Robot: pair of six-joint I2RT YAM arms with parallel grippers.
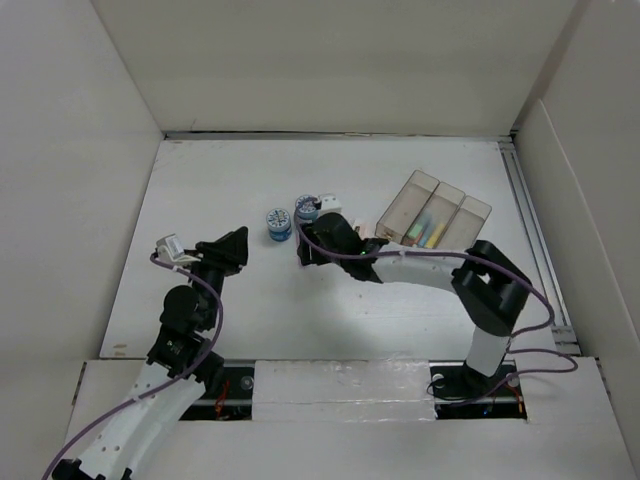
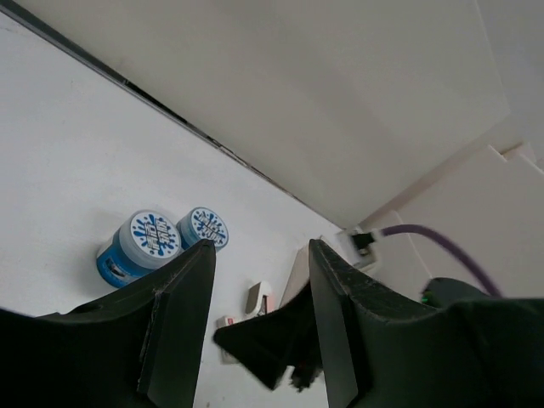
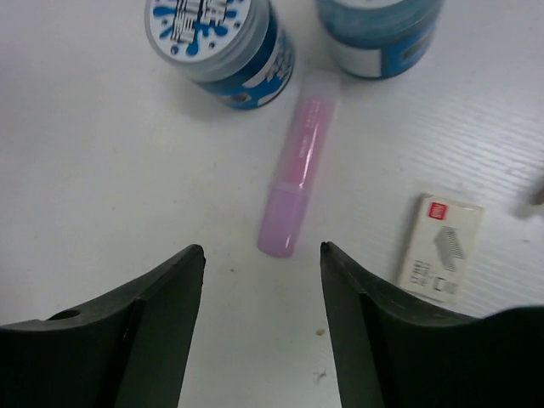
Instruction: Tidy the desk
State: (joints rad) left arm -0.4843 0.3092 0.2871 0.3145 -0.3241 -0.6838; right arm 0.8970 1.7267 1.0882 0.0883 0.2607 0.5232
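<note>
**First onlooker:** Right wrist view has the right arm's fingers (image 3: 170,306) spread and empty above a pink pen (image 3: 293,183). It lies flat on the worktop (image 1: 300,320) by two blue jars (image 3: 217,42).

**Second onlooker:** Lined up for a pick, I'd guess. It probably belongs in the clear tray (image 1: 408,200) at the far right, where other pens (image 1: 432,232) lie.

**First onlooker:** And the left fingers (image 2: 183,323)?

**Second onlooker:** Parted too, gripping nothing. They hover at the left, likely to keep clear. A staple box (image 3: 438,246) sits near the pen.
</note>
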